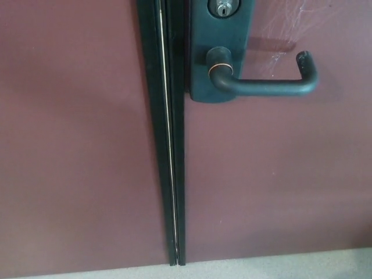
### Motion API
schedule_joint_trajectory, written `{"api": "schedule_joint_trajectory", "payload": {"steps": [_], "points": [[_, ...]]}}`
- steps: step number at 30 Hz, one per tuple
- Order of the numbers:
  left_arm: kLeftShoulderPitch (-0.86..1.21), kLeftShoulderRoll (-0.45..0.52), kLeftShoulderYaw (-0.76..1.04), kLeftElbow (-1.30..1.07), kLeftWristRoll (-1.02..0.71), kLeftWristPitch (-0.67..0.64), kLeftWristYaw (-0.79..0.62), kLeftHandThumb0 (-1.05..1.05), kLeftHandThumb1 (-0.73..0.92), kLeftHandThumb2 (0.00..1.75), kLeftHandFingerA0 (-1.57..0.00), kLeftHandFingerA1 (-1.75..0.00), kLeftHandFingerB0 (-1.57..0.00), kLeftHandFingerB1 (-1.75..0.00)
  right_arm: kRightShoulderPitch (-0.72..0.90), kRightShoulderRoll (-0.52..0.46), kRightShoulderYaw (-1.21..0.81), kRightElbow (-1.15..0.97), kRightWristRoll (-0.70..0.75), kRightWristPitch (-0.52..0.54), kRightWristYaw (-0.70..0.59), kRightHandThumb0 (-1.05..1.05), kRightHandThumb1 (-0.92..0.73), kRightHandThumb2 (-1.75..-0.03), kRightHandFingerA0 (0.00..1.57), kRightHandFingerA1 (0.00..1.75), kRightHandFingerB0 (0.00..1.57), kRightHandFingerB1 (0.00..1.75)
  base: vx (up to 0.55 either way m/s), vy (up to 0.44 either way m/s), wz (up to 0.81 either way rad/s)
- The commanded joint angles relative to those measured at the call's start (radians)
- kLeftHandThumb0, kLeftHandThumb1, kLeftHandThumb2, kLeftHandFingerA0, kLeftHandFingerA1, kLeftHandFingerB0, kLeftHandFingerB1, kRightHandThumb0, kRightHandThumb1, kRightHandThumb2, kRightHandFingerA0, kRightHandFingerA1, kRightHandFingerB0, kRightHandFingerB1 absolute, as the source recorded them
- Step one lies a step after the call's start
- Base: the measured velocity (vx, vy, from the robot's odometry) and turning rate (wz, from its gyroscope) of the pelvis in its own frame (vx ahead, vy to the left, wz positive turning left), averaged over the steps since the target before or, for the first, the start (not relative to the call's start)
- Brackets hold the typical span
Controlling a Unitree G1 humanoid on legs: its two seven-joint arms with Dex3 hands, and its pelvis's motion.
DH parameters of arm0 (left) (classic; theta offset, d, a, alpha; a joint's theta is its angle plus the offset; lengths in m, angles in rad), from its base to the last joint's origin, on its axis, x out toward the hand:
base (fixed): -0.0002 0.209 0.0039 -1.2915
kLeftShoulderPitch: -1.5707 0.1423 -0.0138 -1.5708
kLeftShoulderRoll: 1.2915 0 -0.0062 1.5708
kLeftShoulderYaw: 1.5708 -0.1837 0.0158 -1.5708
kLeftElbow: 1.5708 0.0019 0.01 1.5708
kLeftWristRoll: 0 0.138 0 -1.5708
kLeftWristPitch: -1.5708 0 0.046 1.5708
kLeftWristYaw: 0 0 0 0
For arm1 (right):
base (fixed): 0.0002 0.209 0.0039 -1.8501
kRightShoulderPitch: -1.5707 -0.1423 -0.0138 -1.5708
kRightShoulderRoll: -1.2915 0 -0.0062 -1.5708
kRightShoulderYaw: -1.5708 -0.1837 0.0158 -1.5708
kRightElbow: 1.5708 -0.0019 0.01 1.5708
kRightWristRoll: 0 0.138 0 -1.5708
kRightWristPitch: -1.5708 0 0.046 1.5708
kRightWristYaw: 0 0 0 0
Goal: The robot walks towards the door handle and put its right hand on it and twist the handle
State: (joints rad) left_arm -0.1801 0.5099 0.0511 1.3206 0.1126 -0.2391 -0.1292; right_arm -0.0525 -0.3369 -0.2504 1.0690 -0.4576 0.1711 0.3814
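A building's doorway: maroon double doors [75, 145], dark lever handle [261, 86] with keyhole [222, 7], speckled floor [279, 266].

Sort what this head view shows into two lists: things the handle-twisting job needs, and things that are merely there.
Needed for the job:
- door handle, dark lever, level, nothing touching it
- backplate it pivots on

Merely there:
- keyhole
- dark strip between the maroon door panels
- floor

Neither robot hand is in view.
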Motion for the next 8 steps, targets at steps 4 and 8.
{"api": "schedule_joint_trajectory", "payload": {"steps": [4, 8], "points": [[0.036, -0.017, -0.019, 0.002, 0.021, 0.01, -0.023, -0.59, 0.32, 0.77, -0.55, -0.7, -0.43, -0.64, 0.02, 0.016, 0.123, 0.152, -0.048, -0.177, -0.481, -0.72, -0.57, -0.9, 0.0, 0.13, 0.01, 0.18, 0.0, 0.0, 0.0], [0.024, -0.018, -0.016, 0.0, 0.016, 0.016, -0.027, -0.57, 0.31, 0.76, -0.55, -0.7, -0.44, -0.65, 0.002, 0.015, 0.127, 0.163, -0.028, -0.18, -0.48, -0.7, -0.57, -0.9, 0.0, 0.14, 0.01, 0.19, 0.0, 0.0, 0.0]]}}
